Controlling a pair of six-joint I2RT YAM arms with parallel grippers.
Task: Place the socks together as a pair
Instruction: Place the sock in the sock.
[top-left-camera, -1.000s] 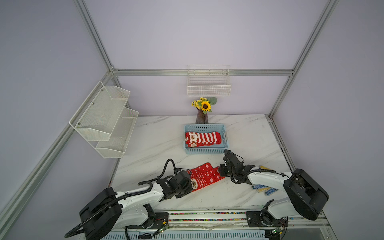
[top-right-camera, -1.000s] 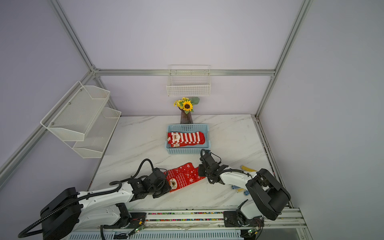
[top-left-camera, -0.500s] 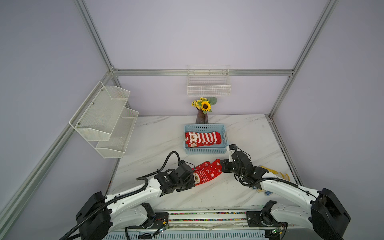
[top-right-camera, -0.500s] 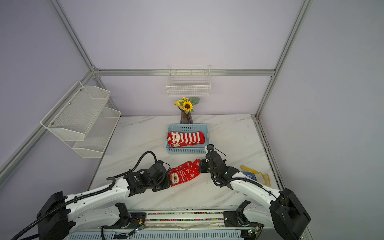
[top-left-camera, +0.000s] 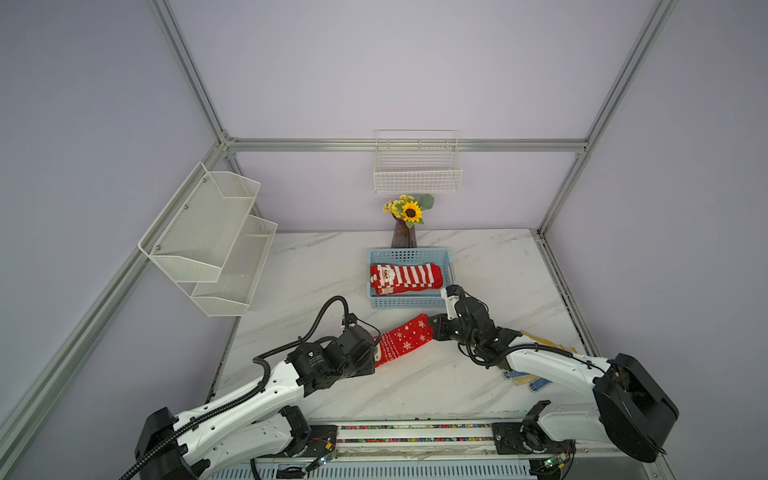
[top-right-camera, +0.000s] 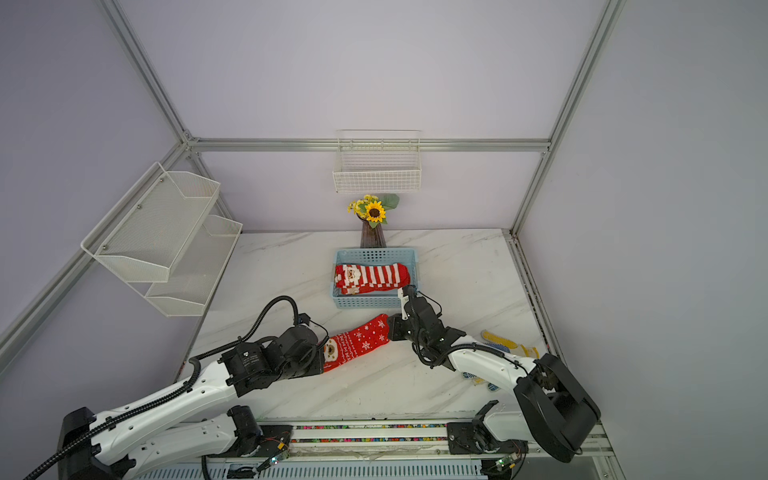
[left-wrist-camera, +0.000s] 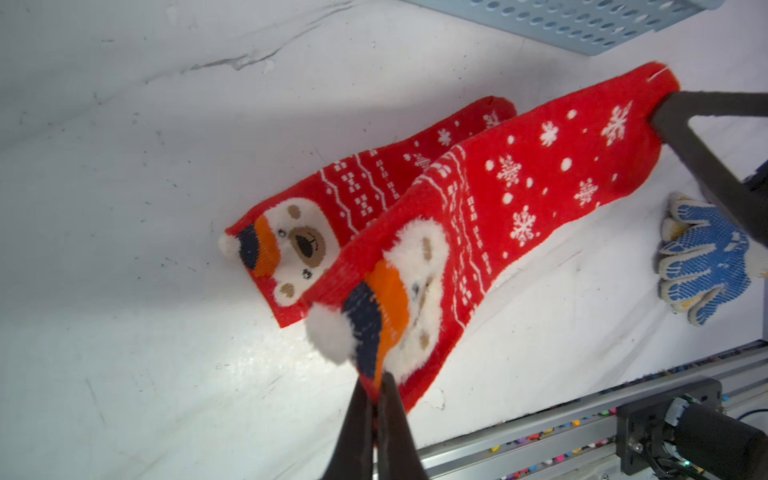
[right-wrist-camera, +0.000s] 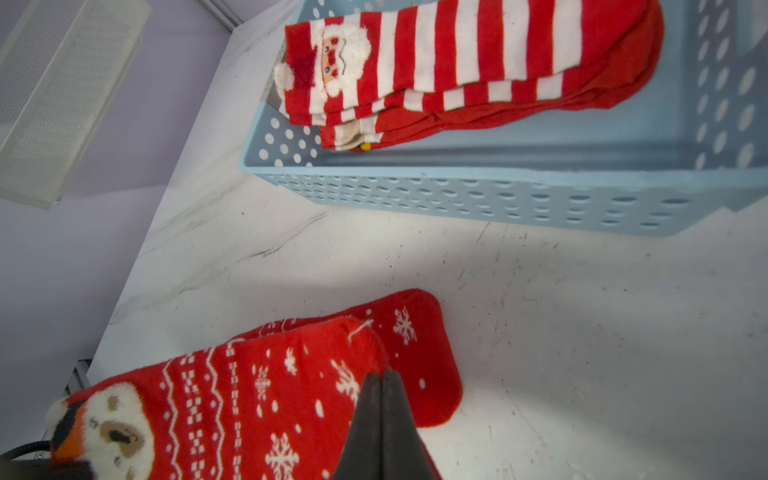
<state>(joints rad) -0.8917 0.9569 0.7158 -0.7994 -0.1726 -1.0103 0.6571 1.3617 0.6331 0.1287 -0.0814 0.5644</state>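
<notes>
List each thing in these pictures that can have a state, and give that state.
left gripper, shut on the bear end of the upper bear sock
right gripper, shut on that sock's toe
upper bear sock, lifted, stretched between them
lower bear sock, flat on the table
striped socks, stacked in the basket
gloves, lying on the table
vase, upright

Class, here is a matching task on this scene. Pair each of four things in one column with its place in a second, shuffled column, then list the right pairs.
Things
1. upper bear sock
2. lower bear sock
3. Santa socks
4. dotted glove

Places
A. inside the blue basket
B. flat on the table, partly below another sock
C. pinched at its ends by the left gripper and right gripper
D. loose on the table, clear of the socks

Pairs: 1-C, 2-B, 3-A, 4-D
</notes>
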